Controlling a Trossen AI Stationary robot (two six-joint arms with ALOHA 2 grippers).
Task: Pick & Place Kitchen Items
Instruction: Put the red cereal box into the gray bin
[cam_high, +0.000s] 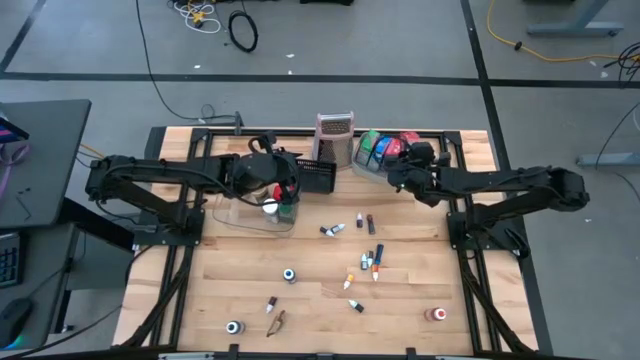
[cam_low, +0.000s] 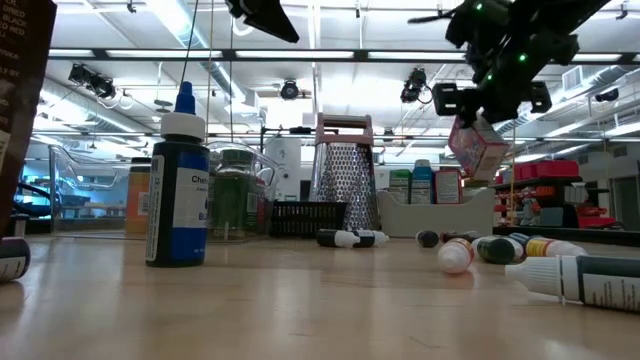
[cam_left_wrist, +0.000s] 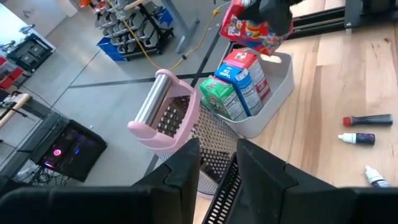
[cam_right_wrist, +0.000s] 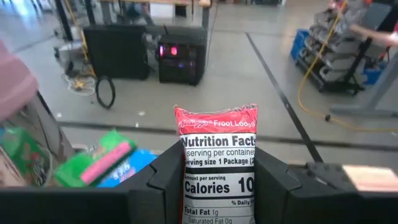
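Nearest the low camera, a blue-capped bottle (cam_low: 178, 190) stands upright on the bench (cam_high: 310, 300) among scattered small bottles (cam_high: 370, 262). Farther back, your right gripper (cam_right_wrist: 219, 177) pinches a red cereal packet (cam_right_wrist: 217, 163) upright, lifted above the grey tray (cam_left_wrist: 273, 93) that already holds green and blue packets (cam_left_wrist: 239, 84). Judge the step as a placement: keep the packet vertical, lower into the free slot beside the others, and release only once it is seated. Your left gripper (cam_left_wrist: 217, 171), fingers slightly apart and empty, hovers over the black mesh basket (cam_high: 316, 176) by the grater (cam_high: 335, 138).
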